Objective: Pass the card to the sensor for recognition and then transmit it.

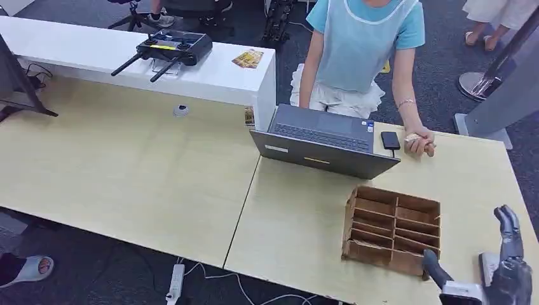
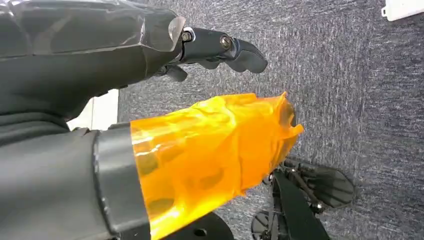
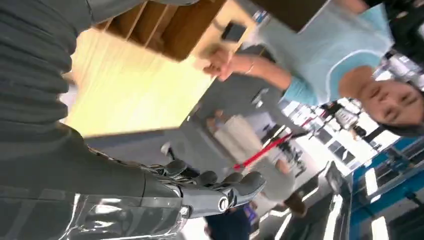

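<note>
My right hand (image 1: 505,267) rises over the table's near right corner, its fingers (image 1: 508,229) stretched up and apart and the thumb (image 1: 435,267) out to the left, holding nothing. A small white flat piece (image 1: 488,264) shows between thumb and palm; I cannot tell whether it is the card. A black phone-like device (image 1: 390,140) lies right of the laptop (image 1: 324,136). Beside it a person's fist (image 1: 419,141) rests on the table around something small and pale. My left hand (image 2: 190,140), its thumb wrapped in orange tape, hangs over grey carpet with nothing in its fingers (image 2: 220,47).
A brown slotted organiser box (image 1: 393,230) stands just left of my right hand. The person in a blue top (image 1: 372,38) sits behind the table (image 1: 127,171). A white counter (image 1: 95,54) carries a drone controller (image 1: 168,47). A power strip (image 1: 176,283) lies on the floor.
</note>
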`<state>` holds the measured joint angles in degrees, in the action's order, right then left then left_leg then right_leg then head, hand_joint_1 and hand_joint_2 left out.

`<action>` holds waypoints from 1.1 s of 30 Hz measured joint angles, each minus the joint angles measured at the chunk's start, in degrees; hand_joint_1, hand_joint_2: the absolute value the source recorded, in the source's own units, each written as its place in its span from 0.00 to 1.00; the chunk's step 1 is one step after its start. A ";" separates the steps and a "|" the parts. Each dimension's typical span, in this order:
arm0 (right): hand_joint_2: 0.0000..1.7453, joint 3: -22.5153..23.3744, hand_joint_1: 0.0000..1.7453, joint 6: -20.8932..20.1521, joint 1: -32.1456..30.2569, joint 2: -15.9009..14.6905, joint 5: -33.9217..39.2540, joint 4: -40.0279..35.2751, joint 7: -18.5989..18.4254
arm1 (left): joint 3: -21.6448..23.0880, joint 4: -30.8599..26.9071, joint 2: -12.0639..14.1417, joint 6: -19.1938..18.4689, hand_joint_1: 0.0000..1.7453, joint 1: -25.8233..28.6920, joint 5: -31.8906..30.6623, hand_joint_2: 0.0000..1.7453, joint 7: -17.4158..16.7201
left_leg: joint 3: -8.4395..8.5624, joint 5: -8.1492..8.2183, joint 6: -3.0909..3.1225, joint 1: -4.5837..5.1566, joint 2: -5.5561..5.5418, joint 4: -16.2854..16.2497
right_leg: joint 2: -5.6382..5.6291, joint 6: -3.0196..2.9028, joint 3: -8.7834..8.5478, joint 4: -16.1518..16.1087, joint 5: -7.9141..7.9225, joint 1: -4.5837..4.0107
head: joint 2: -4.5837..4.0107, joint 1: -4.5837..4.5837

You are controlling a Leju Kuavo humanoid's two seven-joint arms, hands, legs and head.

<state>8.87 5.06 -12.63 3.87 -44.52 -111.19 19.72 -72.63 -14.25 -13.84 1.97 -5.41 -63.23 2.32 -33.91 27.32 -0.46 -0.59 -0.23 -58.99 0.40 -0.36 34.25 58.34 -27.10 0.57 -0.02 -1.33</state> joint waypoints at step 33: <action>1.00 -4.70 0.00 1.10 -4.15 -6.30 -26.88 4.85 -13.64 | 0.00 0.00 0.24 -0.26 0.00 -0.03 -0.41 0.00 -0.24 | -0.01 0.03 0.05 0.01 0.00 0.00 | 0.00 0.00 0.00 -0.01 0.00 0.00 | 0.02 0.02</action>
<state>4.17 6.16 -16.78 -2.43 -71.40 -106.33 6.08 -72.63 -14.25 -13.60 1.70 -5.44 -63.65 2.08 -33.92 27.35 -0.41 -0.58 -0.23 -58.99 0.40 -0.35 34.25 58.32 -27.11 0.57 0.00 -1.31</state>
